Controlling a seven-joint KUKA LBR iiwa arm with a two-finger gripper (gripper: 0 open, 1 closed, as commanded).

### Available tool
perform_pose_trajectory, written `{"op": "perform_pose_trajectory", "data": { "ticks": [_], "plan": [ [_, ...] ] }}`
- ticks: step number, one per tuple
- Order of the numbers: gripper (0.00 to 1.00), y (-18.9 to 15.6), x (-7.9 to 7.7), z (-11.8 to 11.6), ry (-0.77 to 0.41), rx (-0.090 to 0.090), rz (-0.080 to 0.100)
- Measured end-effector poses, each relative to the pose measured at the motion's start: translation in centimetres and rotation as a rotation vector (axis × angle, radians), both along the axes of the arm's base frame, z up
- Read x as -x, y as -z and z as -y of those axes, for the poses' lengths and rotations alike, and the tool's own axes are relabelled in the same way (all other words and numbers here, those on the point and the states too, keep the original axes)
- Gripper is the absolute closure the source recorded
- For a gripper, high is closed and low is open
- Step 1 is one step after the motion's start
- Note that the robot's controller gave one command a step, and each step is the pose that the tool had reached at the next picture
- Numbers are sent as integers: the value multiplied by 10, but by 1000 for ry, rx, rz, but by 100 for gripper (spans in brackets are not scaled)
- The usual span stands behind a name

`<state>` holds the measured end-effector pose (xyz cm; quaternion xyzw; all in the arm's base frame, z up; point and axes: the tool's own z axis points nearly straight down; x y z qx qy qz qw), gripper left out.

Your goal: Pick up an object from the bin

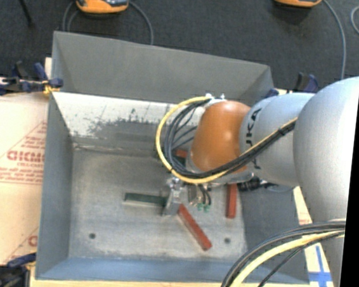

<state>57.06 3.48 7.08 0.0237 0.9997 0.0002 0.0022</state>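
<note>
Pincer (pixel 173 203) down at right end of dark green bar (pixel 142 199).

Three red sticks (pixel 195 228) (pixel 231 200), one dark green bar (pixel 142 199).

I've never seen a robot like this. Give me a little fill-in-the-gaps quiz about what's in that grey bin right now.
1. The gripper hangs at the picture's ___ end of the dark green flat bar.
2. The rounded cover on the arm's wrist is ___.
3. To the picture's right of the gripper, ___ reddish-brown sticks lie on the floor of the grey metal bin: a slanted stick and an upright stick.

Missing words: right; orange; two.
</note>
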Motion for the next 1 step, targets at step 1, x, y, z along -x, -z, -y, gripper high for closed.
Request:
{"op": "perform_pose_trajectory", "data": {
  "ticks": [1],
  "plan": [
    [100, 0, 0, 0, 0, 0, 0]
  ]
}}
